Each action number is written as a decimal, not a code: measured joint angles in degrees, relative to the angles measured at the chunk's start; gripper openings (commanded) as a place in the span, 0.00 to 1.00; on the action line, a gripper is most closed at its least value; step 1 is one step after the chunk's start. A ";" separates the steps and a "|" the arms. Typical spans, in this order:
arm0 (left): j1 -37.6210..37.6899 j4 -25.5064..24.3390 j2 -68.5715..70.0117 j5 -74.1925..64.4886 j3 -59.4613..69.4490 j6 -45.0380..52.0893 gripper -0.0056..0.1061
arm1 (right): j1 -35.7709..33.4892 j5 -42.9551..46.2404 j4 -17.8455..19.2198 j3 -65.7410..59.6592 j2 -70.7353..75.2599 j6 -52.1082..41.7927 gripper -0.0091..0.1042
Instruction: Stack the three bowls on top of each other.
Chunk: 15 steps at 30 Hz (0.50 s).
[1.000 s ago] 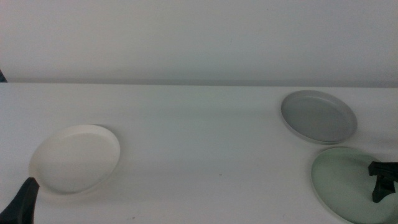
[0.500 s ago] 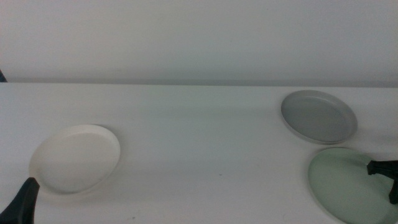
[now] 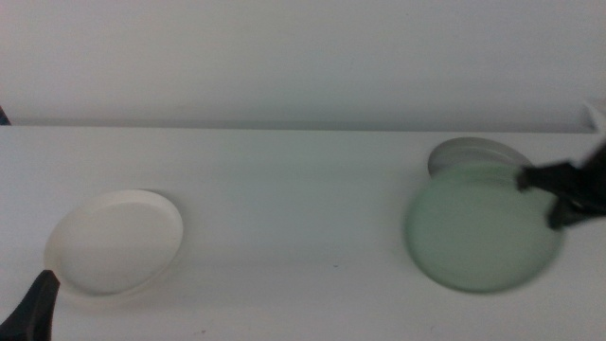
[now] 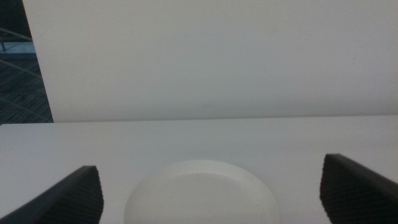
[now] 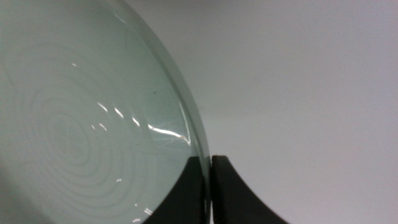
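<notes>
My right gripper (image 3: 547, 199) is shut on the rim of the pale green bowl (image 3: 481, 227) and holds it lifted and tilted, in front of the grey bowl (image 3: 471, 151), which shows only at its far rim. In the right wrist view the green bowl (image 5: 81, 124) fills the left half of the picture, its rim pinched at my right gripper (image 5: 208, 167). The cream-white bowl (image 3: 115, 240) lies on the table at the left. My left gripper (image 3: 36, 301) waits open just in front of it; the left wrist view shows the cream bowl (image 4: 202, 193) between the spread jaws.
The white table (image 3: 294, 199) runs back to a pale wall (image 3: 284, 57). A dark opening (image 4: 18, 74) shows past the wall's edge in the left wrist view.
My right gripper has lifted the pale green bowl from the front right of the table and carried it back and left, over the grey bowl. The left arm has not moved.
</notes>
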State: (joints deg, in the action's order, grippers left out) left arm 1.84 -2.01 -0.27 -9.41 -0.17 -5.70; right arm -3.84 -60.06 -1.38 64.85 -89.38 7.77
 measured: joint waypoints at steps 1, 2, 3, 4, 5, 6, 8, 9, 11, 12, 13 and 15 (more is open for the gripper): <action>0.00 0.00 0.00 0.00 0.00 0.00 0.89 | -1.45 -0.12 -1.12 2.25 -1.71 0.13 0.06; 0.00 0.00 0.00 0.00 0.00 0.00 0.89 | -2.94 -0.35 -2.03 4.61 -3.77 0.13 0.06; 0.00 0.00 0.00 0.00 0.00 0.00 0.89 | -4.15 -0.56 -2.69 6.59 -5.62 0.13 0.06; 0.00 0.00 0.00 0.00 0.00 0.00 0.89 | -5.58 -0.92 -3.14 9.18 -8.10 0.24 0.06; 0.00 0.00 0.00 0.00 0.00 0.00 0.89 | -6.92 -1.21 -3.43 11.98 -10.75 0.24 0.06; 0.00 0.00 0.00 0.00 0.00 0.00 0.89 | -7.87 -1.44 -3.64 14.26 -12.93 0.24 0.06; 0.00 0.00 0.00 0.00 0.00 0.00 0.89 | -9.86 -1.88 -4.74 20.22 -18.41 0.24 0.06; 0.00 0.00 0.00 0.00 0.00 0.00 0.89 | -10.42 -2.02 -5.40 23.24 -21.12 0.24 0.06; 0.00 0.00 0.00 0.00 0.00 0.00 0.89 | -11.58 -2.96 -6.83 29.21 -26.35 0.24 0.06; 0.00 0.00 0.00 0.00 0.00 0.00 0.89 | -11.85 -3.42 -7.28 31.47 -28.33 0.24 0.06; 0.00 0.00 0.00 0.00 0.00 0.00 0.89 | -12.22 -4.00 -7.85 34.09 -30.62 0.35 0.06; 0.00 0.00 0.00 0.00 0.00 0.00 0.89 | -12.80 -5.01 -8.71 38.07 -34.30 0.47 0.06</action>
State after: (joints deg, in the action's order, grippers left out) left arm 1.84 -2.01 -0.27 -9.41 -0.17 -5.70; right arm -16.64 -65.06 -10.09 102.92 -123.68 8.24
